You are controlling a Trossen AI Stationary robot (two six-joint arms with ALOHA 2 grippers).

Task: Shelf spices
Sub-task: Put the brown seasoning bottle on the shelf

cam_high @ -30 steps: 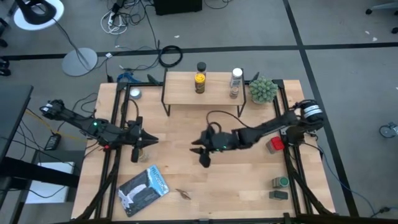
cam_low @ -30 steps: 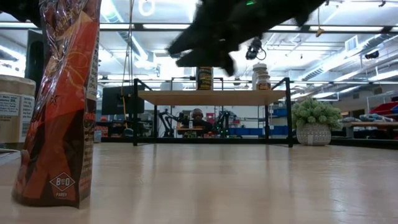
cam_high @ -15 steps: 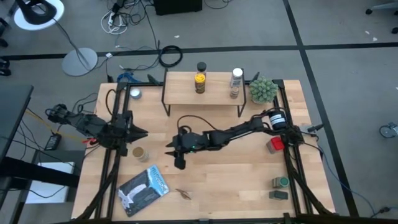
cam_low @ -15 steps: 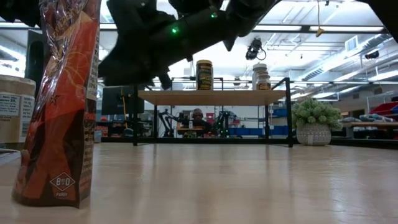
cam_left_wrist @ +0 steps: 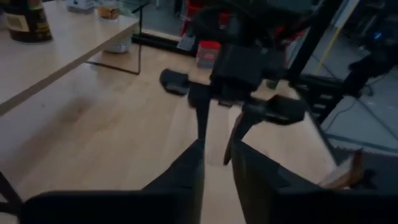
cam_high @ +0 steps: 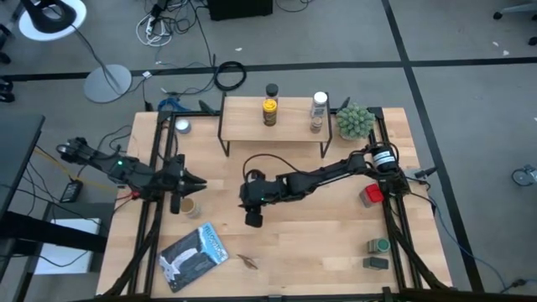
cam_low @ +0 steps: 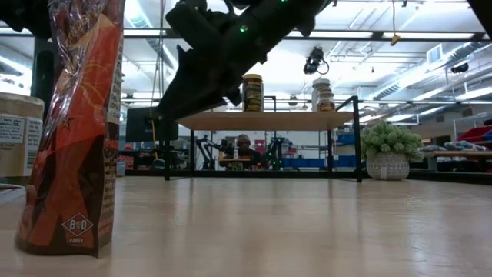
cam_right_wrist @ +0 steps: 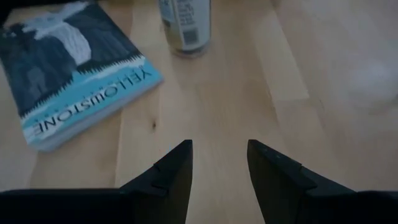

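Note:
The shelf stands at the far middle of the table. A yellow jar, a black-lidded jar and a white-capped bottle stand upright on it. A tan-lidded jar stands upright on the tabletop at the left. My left gripper hovers just beyond it, fingers a little apart with nothing between them. My right gripper is open over the table's middle, to the right of that jar and pointing down toward it. A red tin and two green tins sit at the right edge.
A blue-white book lies near the front left, close to the tan-lidded jar. A potted plant stands right of the shelf. A small round tin sits at the far left. An orange bag stands close before the low camera.
My right gripper has travelled from the table's middle toward its left edge, closing on the tan-lidded jar. It has sunk a little and rolled about its own axis, its fingers staying apart.

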